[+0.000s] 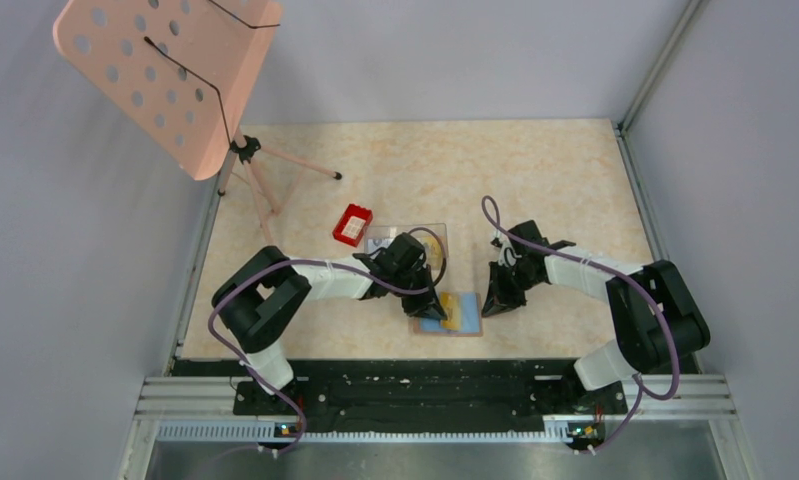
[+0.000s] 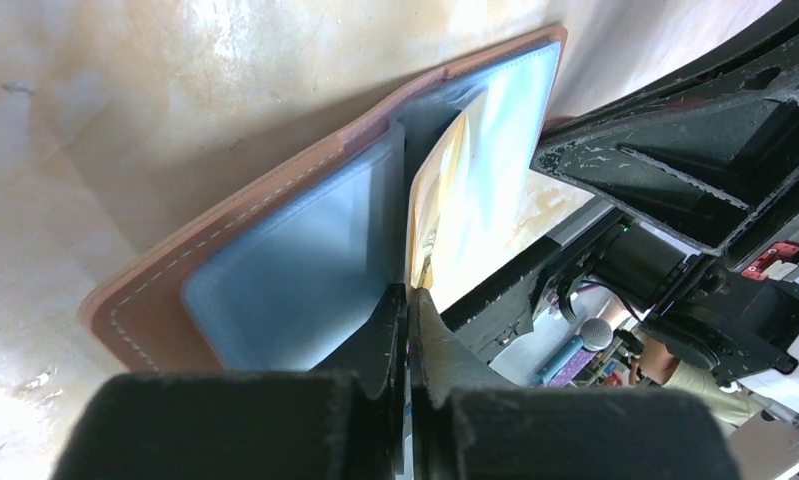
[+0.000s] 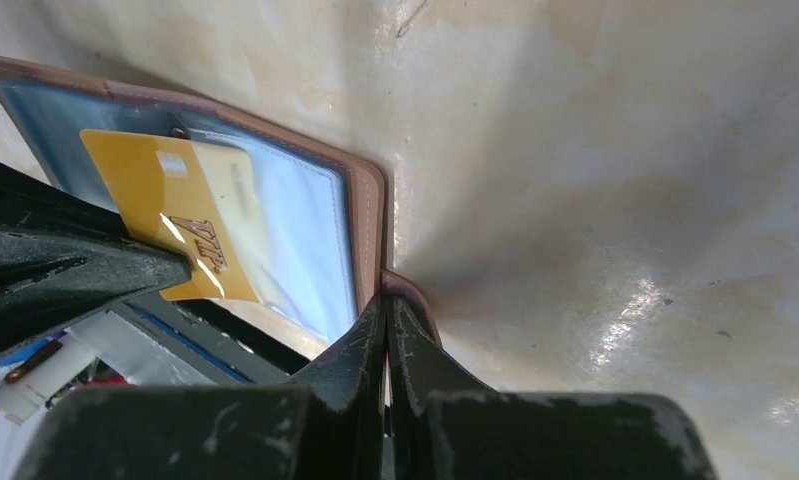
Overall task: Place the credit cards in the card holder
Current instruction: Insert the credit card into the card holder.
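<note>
The card holder point(image 1: 470, 325) lies open on the table between both arms, tan outside point(image 2: 165, 280) and blue lining inside. My left gripper point(image 2: 408, 292) is shut on a yellow credit card point(image 2: 455, 190). The card stands edge-on, with its far end in the holder's clear pocket. From the right wrist the same card point(image 3: 165, 210) shows slanting over the pocket, its corner pinched by the left fingers point(image 3: 65, 265). My right gripper point(image 3: 387, 300) is shut on the card holder's tan right edge point(image 3: 370, 220). From above, the left gripper point(image 1: 427, 300) and the right gripper point(image 1: 493, 298) flank the holder.
A small red tray point(image 1: 352, 224) and a clear plastic box point(image 1: 415, 238) sit just behind the left gripper. A pink perforated stand point(image 1: 170, 75) on a tripod rises at the back left. Grey walls enclose the table on three sides.
</note>
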